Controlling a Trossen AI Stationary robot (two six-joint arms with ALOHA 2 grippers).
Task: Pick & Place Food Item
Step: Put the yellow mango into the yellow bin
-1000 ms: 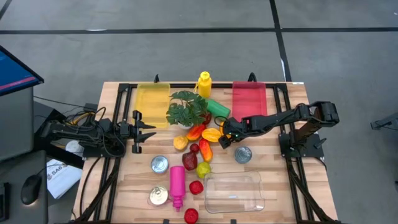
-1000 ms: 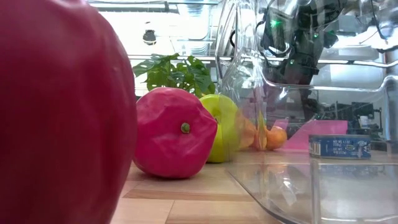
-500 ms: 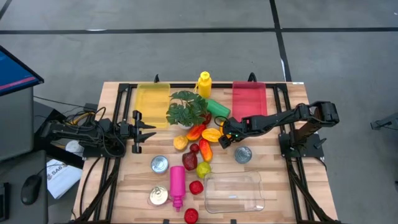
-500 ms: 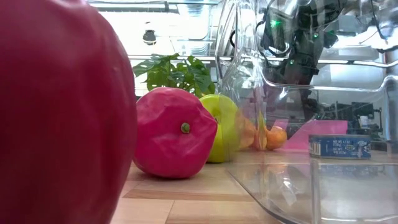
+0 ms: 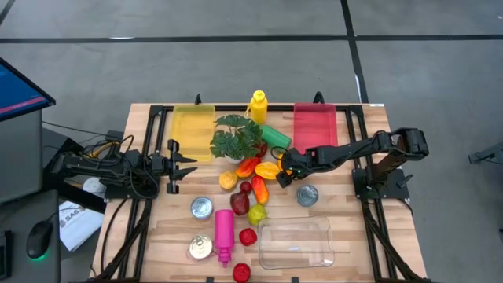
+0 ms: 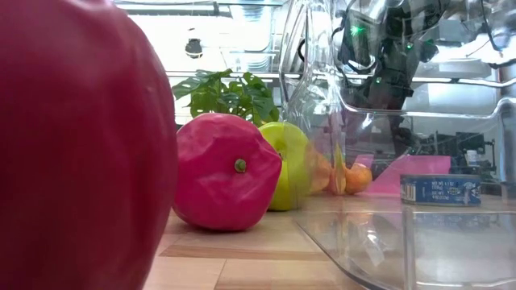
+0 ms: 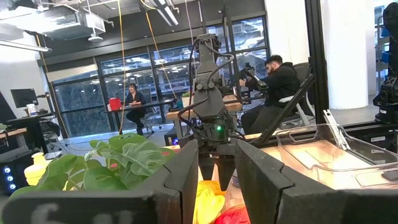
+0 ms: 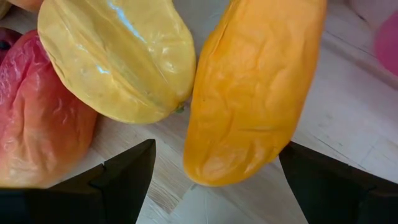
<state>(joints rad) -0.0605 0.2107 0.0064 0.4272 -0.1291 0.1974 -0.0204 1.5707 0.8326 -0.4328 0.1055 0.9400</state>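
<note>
A pile of toy food lies mid-table. In it are an orange mango-shaped fruit (image 5: 268, 169), a yellow fruit (image 8: 118, 59) and a reddish fruit (image 8: 37, 118). My right gripper (image 5: 284, 176) reaches in from the table's right, tilted down over the orange fruit (image 8: 252, 87). It is open (image 8: 214, 186), one finger on either side of the fruit's near end, apart from it. My left gripper (image 5: 185, 163) waits at the table's left, level and open, with nothing between its fingers (image 7: 217, 180).
A yellow tray (image 5: 193, 123) and a red tray (image 5: 315, 126) lie at the far edge, with a plant (image 5: 234, 137) and a yellow bottle (image 5: 258, 106) between them. A clear tub (image 5: 296, 242), three cans (image 5: 202, 207), a pink bottle (image 5: 224, 232) and red fruits sit nearer.
</note>
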